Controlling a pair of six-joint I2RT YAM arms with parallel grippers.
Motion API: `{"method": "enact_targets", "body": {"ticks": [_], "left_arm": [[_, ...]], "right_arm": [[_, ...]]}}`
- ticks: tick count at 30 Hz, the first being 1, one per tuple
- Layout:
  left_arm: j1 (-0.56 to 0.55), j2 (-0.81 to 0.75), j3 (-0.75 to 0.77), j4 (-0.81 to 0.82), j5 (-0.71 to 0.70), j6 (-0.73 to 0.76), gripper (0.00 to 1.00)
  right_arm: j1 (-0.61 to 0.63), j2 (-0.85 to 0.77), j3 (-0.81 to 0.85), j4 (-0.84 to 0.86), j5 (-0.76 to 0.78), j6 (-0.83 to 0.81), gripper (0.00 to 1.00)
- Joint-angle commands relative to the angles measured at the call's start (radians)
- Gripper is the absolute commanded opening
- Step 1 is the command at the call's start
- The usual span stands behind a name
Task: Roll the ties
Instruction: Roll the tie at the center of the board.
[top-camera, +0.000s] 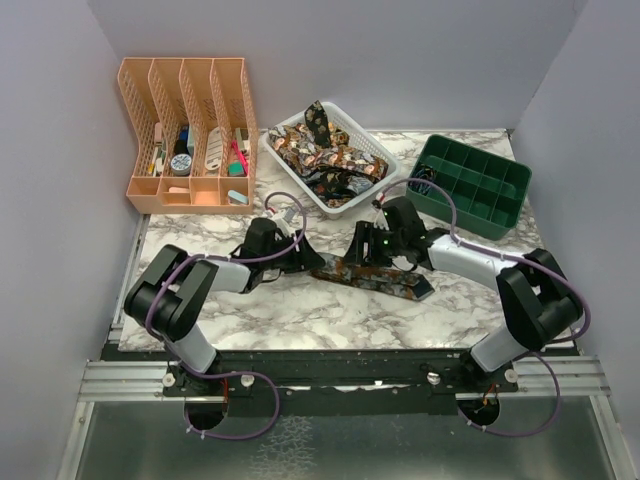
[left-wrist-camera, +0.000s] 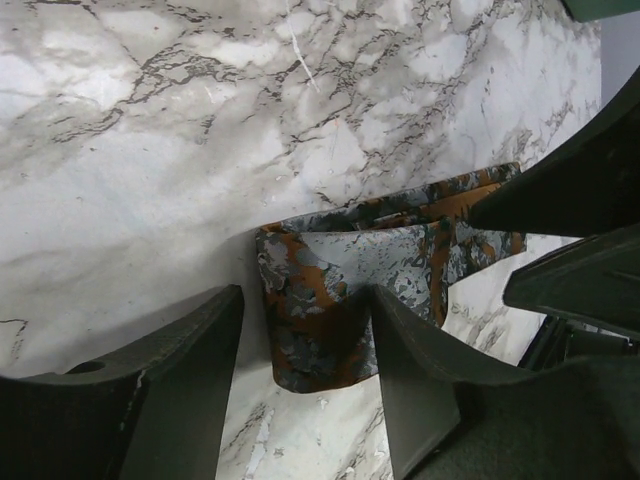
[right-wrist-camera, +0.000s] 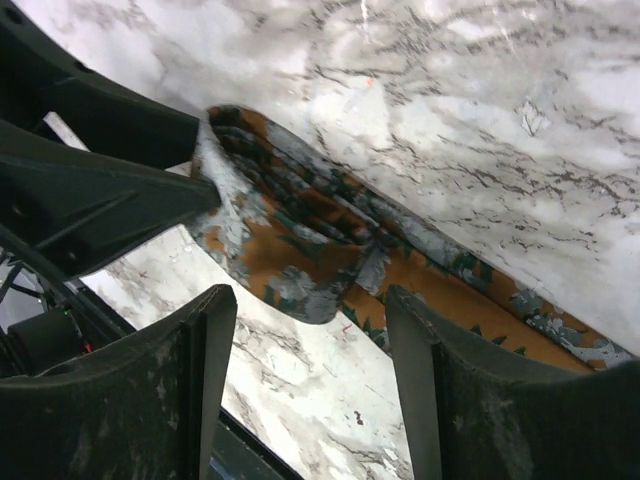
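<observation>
Orange-patterned tie, folded edge between spread left claw and right claw.

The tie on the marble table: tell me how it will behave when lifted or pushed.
Probably floppy: the tie lies folded over itself, so lifting one end would likely leave the rest trailing. It looks thin and light, lying flat on the marble table. A push would probably bunch or unfold it rather than slide it whole.
</observation>
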Motion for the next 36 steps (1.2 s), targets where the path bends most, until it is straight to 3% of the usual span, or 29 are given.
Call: {"method": "enact_targets", "body": {"ticks": [1, 5, 8, 11, 13, 16, 19, 28, 36], "left_arm": [[-0.01, -0.038, -0.014, -0.081, -0.065, 0.038, 0.61], [-0.01, -0.141, 0.016, -0.173, -0.103, 0.05, 0.74], [-0.01, -0.23, 0.052, -0.296, -0.164, 0.079, 0.79], [-0.009, -0.311, 0.084, -0.431, -0.262, 0.092, 0.83], [-0.003, -0.355, 0.083, -0.487, -0.291, 0.087, 0.84], [0.004, -0.421, 0.055, -0.53, -0.312, 0.071, 0.85], [0.011, -0.489, 0.017, -0.563, -0.32, 0.053, 0.85], [0.023, -0.668, -0.076, -0.639, -0.346, 0.017, 0.91], [0.03, -0.698, -0.071, -0.675, -0.343, 0.029, 0.92]], "right_arm": [[0.001, -0.061, 0.035, -0.045, 0.035, -0.051, 0.69], [0.002, -0.115, 0.002, 0.027, 0.006, -0.11, 0.73], [0.002, -0.15, -0.066, 0.181, -0.014, -0.186, 0.74], [0.008, -0.18, -0.137, 0.33, 0.009, -0.263, 0.67], [0.009, -0.161, -0.097, 0.287, 0.02, -0.268, 0.61], [0.012, -0.078, 0.019, 0.156, -0.009, -0.2, 0.45], [0.049, -0.026, 0.07, 0.128, 0.006, -0.164, 0.39], [0.113, 0.083, 0.095, 0.172, 0.01, -0.102, 0.34], [0.113, 0.148, 0.068, 0.14, 0.086, -0.108, 0.32]]}}
